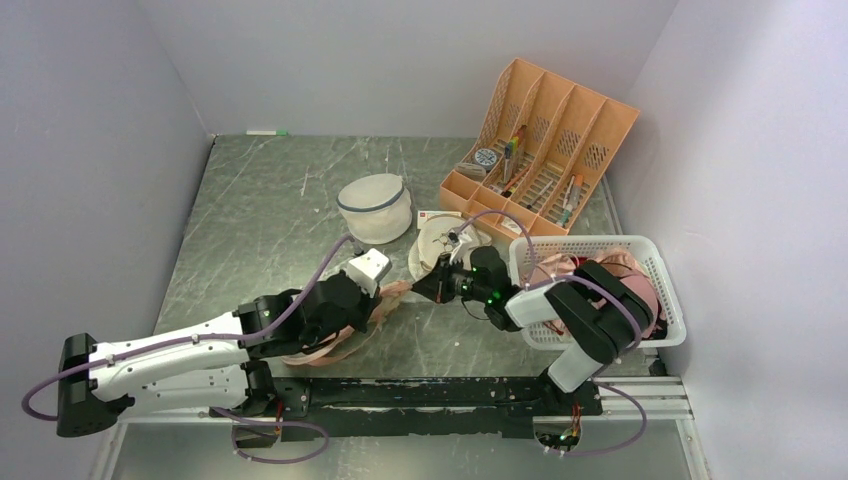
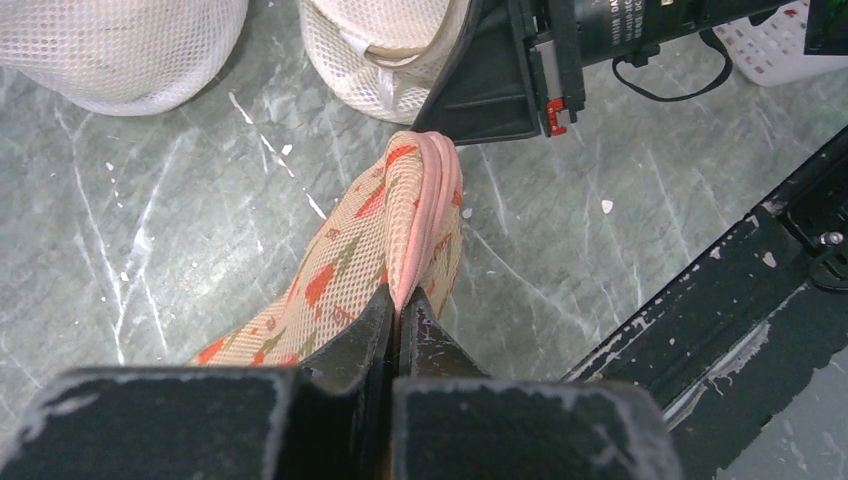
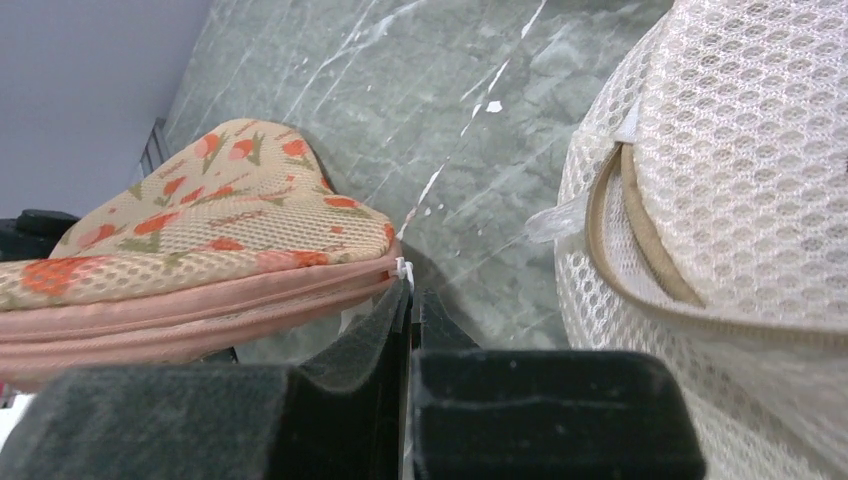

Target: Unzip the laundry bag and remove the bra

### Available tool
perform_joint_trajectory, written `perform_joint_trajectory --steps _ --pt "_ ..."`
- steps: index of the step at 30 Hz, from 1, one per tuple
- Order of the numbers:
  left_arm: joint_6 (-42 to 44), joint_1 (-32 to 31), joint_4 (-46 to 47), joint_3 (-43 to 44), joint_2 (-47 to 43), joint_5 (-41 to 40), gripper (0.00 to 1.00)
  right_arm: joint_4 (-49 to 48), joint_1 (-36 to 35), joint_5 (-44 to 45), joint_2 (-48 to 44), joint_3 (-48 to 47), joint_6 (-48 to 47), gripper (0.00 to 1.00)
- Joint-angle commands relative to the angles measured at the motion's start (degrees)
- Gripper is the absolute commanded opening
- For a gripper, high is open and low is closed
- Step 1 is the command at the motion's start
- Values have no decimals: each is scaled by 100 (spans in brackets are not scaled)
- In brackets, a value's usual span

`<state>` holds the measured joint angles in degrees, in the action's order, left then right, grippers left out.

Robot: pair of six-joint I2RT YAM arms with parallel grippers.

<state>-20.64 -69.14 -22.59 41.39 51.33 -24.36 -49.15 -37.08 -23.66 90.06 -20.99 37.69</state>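
The laundry bag (image 2: 345, 255), stretched low over the bench (image 2: 150, 210), is pinched at its pink edging (image 2: 436, 195) by the left end effector (image 2: 397, 305) and apparently at its white zip pull (image 3: 402, 268) by the right end effector (image 3: 410, 296); the pull could be lost if tension slackens, the bra being unseen.
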Motion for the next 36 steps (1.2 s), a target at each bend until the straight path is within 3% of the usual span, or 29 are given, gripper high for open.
perform_joint_trajectory --steps 1,6,11,17,23,27,31,36 --pt "-142 15 21 221 43 -326 7 -288 41 77 488 -302 -63 0" --pt "-503 15 -34 186 58 -543 7 -80 13 54 433 -401 -149 0" --pt "-1024 15 -311 420 386 -1097 7 883 20 248 -35 -559 -375 1" --pt "-1326 24 -325 922 1366 -1274 7 2067 25 616 -1175 -368 -545 24" --pt "-891 33 250 1259 2373 -274 26 3271 60 1536 -2551 -108 -756 44" --pt "-803 32 341 1057 2369 -103 60 3740 91 1817 -3241 -84 -874 52" --pt "-963 33 344 555 2039 264 73 3733 113 1470 -3341 18 -751 55" --pt "-1457 24 39 37 1616 676 89 2771 98 447 -2895 342 -585 59"
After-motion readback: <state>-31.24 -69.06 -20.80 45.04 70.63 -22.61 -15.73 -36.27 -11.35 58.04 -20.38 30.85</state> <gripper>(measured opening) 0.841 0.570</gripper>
